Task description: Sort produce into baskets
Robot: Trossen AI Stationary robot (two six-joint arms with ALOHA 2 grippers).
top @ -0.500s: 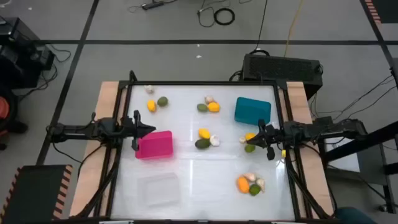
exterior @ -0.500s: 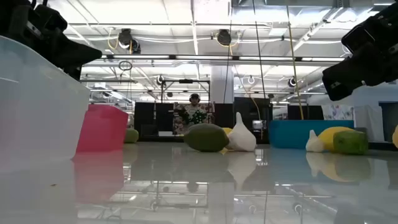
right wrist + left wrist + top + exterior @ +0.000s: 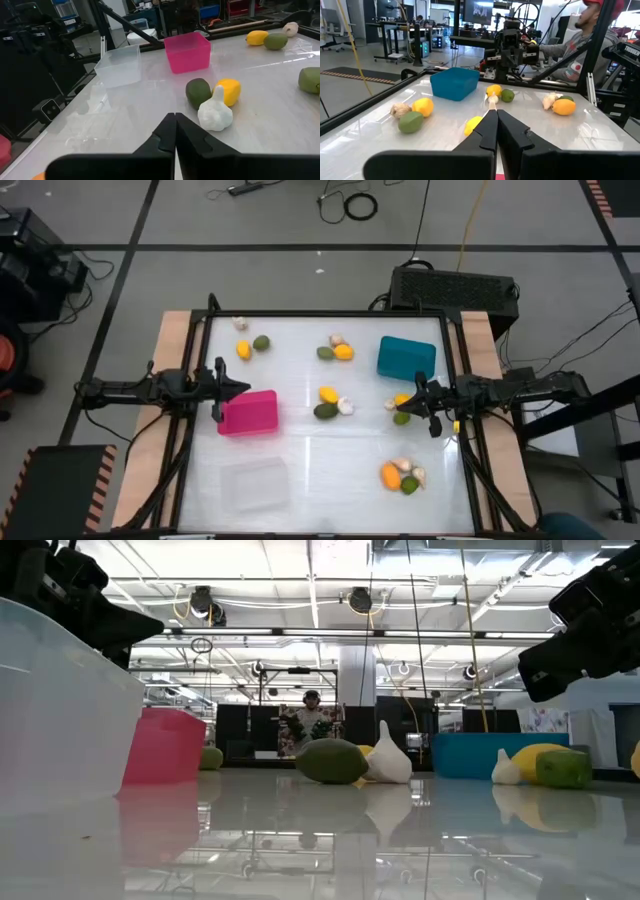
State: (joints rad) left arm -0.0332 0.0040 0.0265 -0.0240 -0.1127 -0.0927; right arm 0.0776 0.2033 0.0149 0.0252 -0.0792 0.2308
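High view: produce (image 3: 335, 403) lies scattered over the table (image 3: 320, 450) among pink (image 3: 249, 412), teal (image 3: 406, 357) and clear (image 3: 254, 483) baskets; none appears sorted. Left end effector (image 3: 243, 387) and right end effector (image 3: 397, 407), both pressed together and empty, wait at the sides. Next, one must spread and descend on a piece.

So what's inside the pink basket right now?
Nothing that shows: from above the pink basket looks all pink inside, no produce. The left gripper overhangs its rim, hiding that edge.

One camera stares down on my glossy white worktop (image 3: 330, 470); another skims its surface; both share the magenta pink plastic bin (image 3: 248, 412).
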